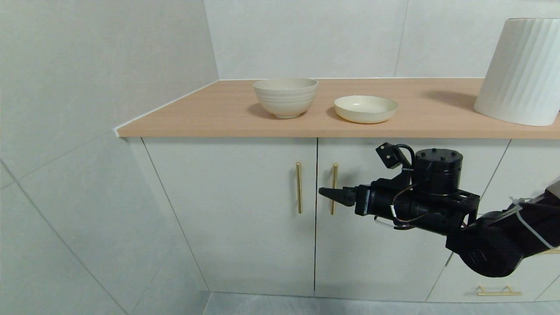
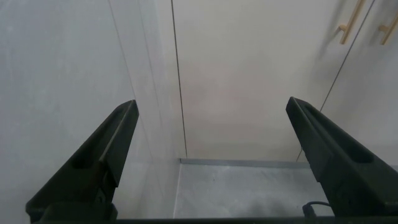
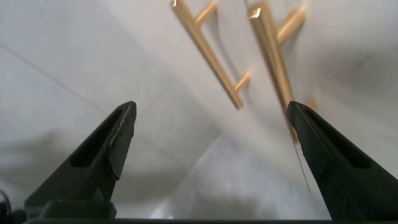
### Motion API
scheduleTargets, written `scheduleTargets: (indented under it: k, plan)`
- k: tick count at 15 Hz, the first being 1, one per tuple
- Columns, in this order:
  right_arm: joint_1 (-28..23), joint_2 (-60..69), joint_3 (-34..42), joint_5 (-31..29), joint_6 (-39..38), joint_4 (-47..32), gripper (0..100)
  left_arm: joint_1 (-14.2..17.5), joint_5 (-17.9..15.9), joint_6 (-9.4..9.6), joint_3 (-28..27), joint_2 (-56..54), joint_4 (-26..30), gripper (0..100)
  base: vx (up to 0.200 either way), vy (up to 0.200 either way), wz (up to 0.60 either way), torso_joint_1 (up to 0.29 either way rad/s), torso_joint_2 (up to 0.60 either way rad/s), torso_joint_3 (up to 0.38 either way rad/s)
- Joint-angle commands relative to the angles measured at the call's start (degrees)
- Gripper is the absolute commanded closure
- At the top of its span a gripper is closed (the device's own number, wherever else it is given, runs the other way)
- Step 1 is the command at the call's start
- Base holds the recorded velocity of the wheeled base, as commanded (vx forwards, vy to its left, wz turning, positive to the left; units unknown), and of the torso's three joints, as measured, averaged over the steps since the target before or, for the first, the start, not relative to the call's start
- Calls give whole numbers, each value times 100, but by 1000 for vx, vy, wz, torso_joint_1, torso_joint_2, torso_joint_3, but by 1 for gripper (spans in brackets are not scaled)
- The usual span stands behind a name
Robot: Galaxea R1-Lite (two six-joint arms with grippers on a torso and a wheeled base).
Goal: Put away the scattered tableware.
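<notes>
Fingers (image 3: pixel 106 149) of the right gripper (image 1: pixel 328 192) are seen spread apart in the right wrist view, with nothing held between them. In the head view this gripper is held level in front of the cabinet, its tip at the right door's brass handle (image 1: pixel 334 175); whether the handle is touched cannot be told from this angle. The left door's brass handle (image 1: pixel 299 188) is found just beside it, across the seam between the two closed doors. Both handles are seen in the right wrist view ahead of the spread fingers, one bar (image 3: pixel 273 62) seemingly nearer one fingertip.

The left gripper (image 2: pixel 211 106) is likewise seen with its fingers (image 2: pixel 106 155) wide apart and empty, pointed at a pale cabinet panel (image 2: pixel 249 93) and the grey floor (image 2: pixel 236 186).

On the wooden countertop (image 1: pixel 218 113) a ribbed cream bowl (image 1: pixel 285 97) is set upright, and a shallow cream dish (image 1: pixel 365 108) is placed near it on its right, not touching. A tall white ribbed container (image 1: pixel 520 72) is stood well apart, at the counter's right end.
</notes>
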State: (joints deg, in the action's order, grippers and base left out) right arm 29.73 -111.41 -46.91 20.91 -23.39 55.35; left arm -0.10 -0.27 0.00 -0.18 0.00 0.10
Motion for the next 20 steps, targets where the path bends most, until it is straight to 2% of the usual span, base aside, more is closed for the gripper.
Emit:
scheduleTargets:
  k: [1,10,15,20]
  plan:
    - [6,-285,-2,-131,-60,275,0,1,0,0,1,0,-1,0,0,0,0,0,0,0]
    - [15,-847,-134,-421,-174,1040,0,1,0,0,1,0,-1,0,0,0,0,0,0,0]
    - [226,-1111,-266,-720,-350,1426,0,1,0,0,1,0,-1,0,0,0,0,0,0,0]
    - [279,-1102,-213,-684,-438,1444,0,1,0,0,1,0,-1,0,0,0,0,0,0,0]
